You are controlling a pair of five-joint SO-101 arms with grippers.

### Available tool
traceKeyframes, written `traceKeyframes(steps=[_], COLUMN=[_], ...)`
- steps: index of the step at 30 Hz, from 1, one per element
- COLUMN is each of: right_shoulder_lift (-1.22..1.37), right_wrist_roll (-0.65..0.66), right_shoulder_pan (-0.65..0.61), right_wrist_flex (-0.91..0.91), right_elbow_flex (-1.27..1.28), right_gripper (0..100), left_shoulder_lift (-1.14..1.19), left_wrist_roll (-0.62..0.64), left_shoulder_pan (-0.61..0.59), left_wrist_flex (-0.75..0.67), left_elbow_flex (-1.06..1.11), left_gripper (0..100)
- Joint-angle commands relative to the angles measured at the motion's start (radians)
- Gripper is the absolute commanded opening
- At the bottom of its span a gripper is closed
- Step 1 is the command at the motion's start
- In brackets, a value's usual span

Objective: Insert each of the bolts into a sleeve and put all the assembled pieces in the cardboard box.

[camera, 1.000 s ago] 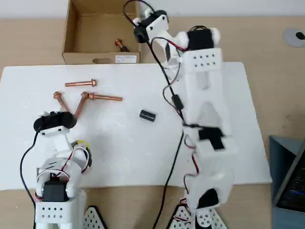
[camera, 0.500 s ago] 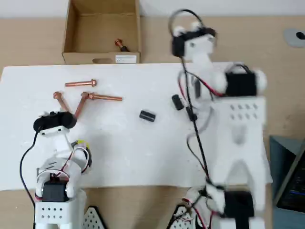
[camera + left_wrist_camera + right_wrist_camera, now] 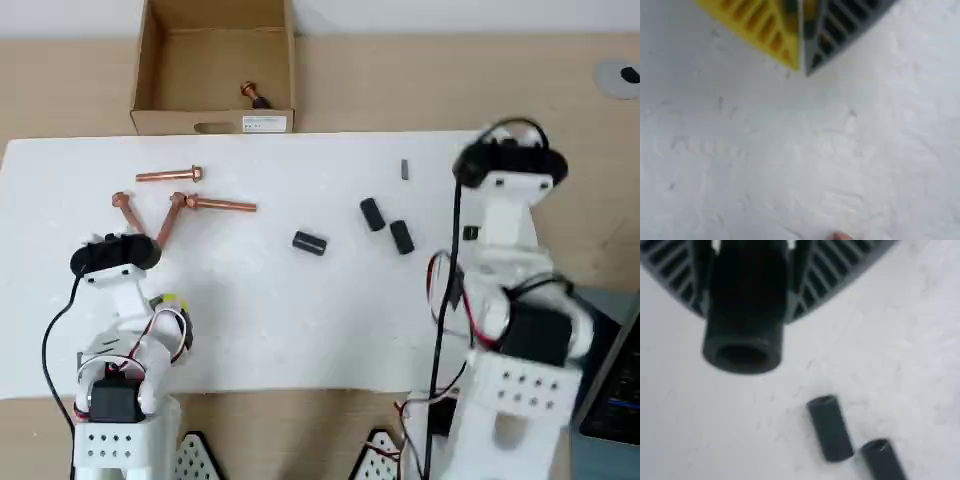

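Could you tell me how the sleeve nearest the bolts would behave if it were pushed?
The sleeve lies on its side on the flat mat, so a nudge across it would probably roll it. It looks short and rigid, so it should keep its shape when gripped.

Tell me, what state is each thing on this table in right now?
Cardboard box: open, one assembled piece inside.
Bolts: four lying loose on the white mat, none in a sleeve.
Sleeves: three lying empty on the mat.
Right gripper: fingers shut on another sleeve.
Left gripper: fingers shut, holding nothing.
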Motion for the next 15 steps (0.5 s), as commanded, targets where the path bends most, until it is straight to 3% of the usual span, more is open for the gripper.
traceKeyframes(steps=[1, 8, 15], right_shoulder_lift=[-0.142, -0.367, -0.604], right_wrist_roll=[-0.011, -0.005, 0.025], right_shoulder_pan=[0.016, 0.013, 0.013], right_wrist_flex=[-0.117, -0.287, -0.324], right_elbow_flex=[0.173, 0.470, 0.671], right_gripper=[0.9, 0.9, 0.9], left_shoulder_lift=[-0.008, -0.007, 0.018], left_wrist_roll=[-0.005, -0.005, -0.005], left_shoulder_pan=[-0.003, -0.009, -0.003], left_wrist_flex=[-0.012, -0.012, 0.017], left_elbow_flex=[-0.006, -0.032, -0.273], left_gripper=[0, 0, 0])
